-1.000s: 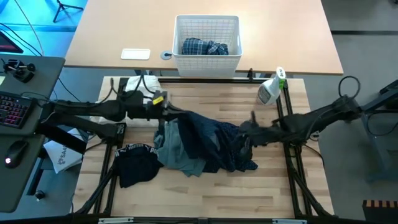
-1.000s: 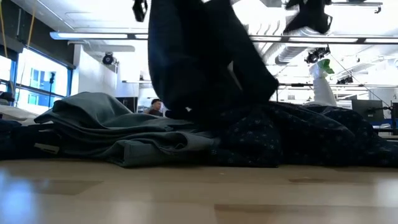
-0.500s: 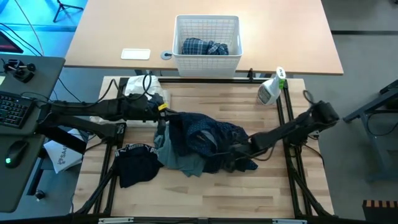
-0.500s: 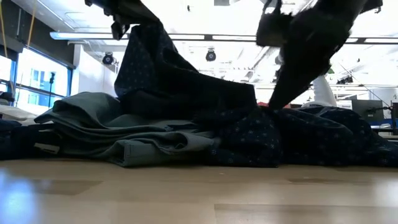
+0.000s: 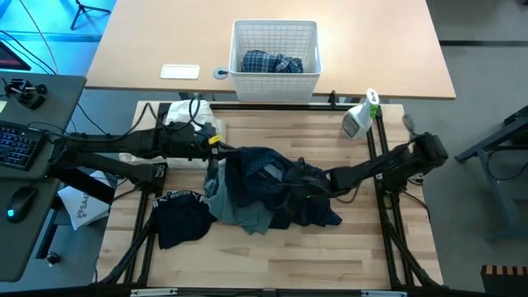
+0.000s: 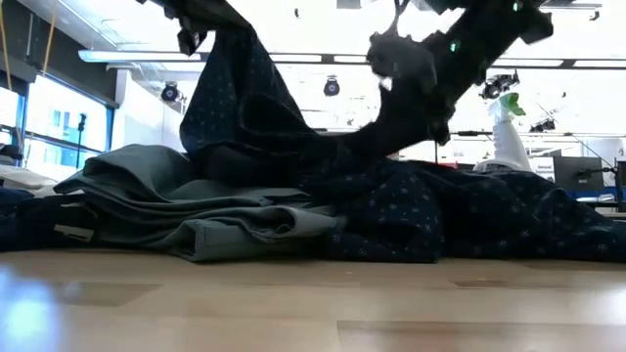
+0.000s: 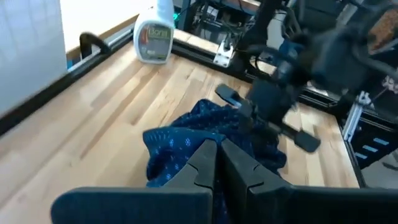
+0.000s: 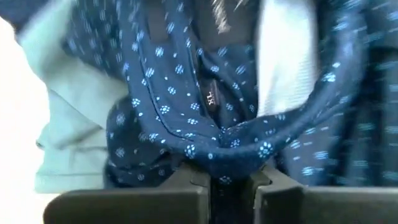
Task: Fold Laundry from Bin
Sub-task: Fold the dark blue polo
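Note:
The navy dotted shirt lies heaped mid-table, partly over the grey-green top (image 5: pixel 239 208). My left gripper (image 5: pixel 218 150) is shut on its left end and holds it raised (image 6: pixel 225 88). My right gripper (image 5: pixel 302 183) comes in from the right and is shut on a fold of the shirt. A black piece with white lettering (image 5: pixel 180 216) lies flat at the near left. The white bin (image 5: pixel 275 78) stands on the far table with a plaid shirt (image 5: pixel 271 63) inside. My left gripper pinches an edge of the shirt (image 7: pixel 186 146) between its two shut fingers, reaching in from the table's left and slanting slightly down. That end is lifted, and the cloth slopes down from it to the heap on the table. My right gripper pinches a bunched fold of the dotted cloth (image 8: pixel 233 152) between its two fingers, close below the XL label (image 8: pixel 211 98). It slants down from the table's right. The fold holds several layers. The rest of the shirt lies on the table.
A spray bottle (image 5: pixel 359 115) stands at the far right corner of the wooden table. White cloth (image 5: pixel 186 114) sits at the far left by the left arm. The near strip of the table (image 5: pixel 272 256) is bare wood.
My right gripper has come down toward the table's left onto the shirt heap and has shut on a fold there. The raised part of the shirt, which hung steeply a second ago, now slopes from my left gripper down to the heap.

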Tool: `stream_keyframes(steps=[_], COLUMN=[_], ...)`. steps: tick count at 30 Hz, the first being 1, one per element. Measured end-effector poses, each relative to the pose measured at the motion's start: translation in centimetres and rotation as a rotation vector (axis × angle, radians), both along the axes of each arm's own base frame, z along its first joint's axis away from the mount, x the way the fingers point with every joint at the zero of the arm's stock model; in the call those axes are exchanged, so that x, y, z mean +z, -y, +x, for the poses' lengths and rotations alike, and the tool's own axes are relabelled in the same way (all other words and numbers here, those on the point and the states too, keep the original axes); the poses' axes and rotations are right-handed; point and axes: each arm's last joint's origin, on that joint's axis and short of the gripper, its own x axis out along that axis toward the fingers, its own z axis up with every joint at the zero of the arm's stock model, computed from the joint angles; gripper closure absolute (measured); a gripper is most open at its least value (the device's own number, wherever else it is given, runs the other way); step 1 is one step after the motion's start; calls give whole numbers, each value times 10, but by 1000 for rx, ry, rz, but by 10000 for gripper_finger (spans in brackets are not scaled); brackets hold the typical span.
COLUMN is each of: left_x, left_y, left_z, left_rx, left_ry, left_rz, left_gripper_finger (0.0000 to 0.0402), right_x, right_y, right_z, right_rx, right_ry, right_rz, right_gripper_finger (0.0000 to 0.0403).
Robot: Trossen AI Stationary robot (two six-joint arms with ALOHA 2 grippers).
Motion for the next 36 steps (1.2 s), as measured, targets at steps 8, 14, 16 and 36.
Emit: stream_keyframes(steps=[8,14,16,36], left_x=[92,162,179,272], left_y=[1,12,18,59], left_z=[-18,-36,-35,-2], left_rx=[-21,-127,-198,-301], left_ry=[152,400,471,588], left_rz=[115,109,87,257], left_gripper_finger=[401,401,401,401], right_x=[126,245,276,423], right_y=[19,27,26,17], right_z=[-61,-124,-139,-169], right_rx=[-39,204,343,474], right_ry=[226,674,821,1128], right_rz=[-3,56,80,-240], right_gripper_finger=[395,392,397,391])
